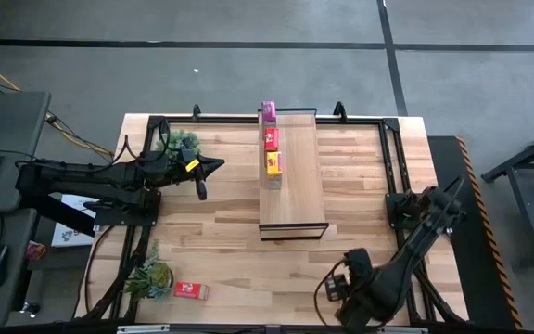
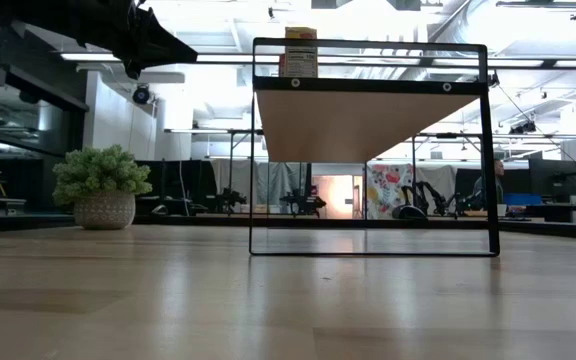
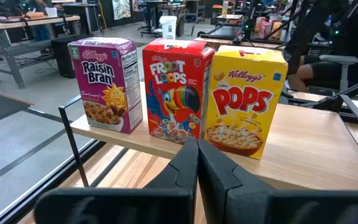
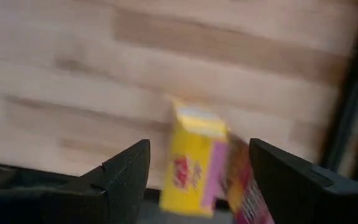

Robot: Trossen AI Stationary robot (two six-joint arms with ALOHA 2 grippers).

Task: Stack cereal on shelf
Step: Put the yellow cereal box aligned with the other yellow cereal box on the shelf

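three cereal boxes stand in a row on the shelf point(image 1: 292, 176), along its left edge toward the far end: a purple box point(image 1: 268, 112) farthest back, a red box point(image 1: 271, 138) in the middle, and a yellow box point(image 1: 273, 163) nearest the front. in the left wrist view they stand upright, side by side, fronts showing: purple box point(image 3: 105, 84), red box point(image 3: 176, 90), yellow box point(image 3: 244, 99). the red and yellow ones touch; the purple one stands just apart.

the left gripper point(image 1: 202, 192) hangs above the table to the left of the shelf, facing the row, its fingers point(image 3: 185, 163) pressed together with nothing between them.

the right gripper point(image 1: 334, 289) is low at the near right of the table, its jaws wide. between its fingers point(image 4: 124, 171) a second yellow box point(image 4: 192, 158) shows, with another box, pink-red point(image 4: 244, 186), against it; whether the fingers touch either one i cannot tell.

another red box point(image 1: 191, 291) lies flat on the table near the front left, beside a plant point(image 1: 148, 276). a second plant point(image 1: 178, 144) sits at the far left.
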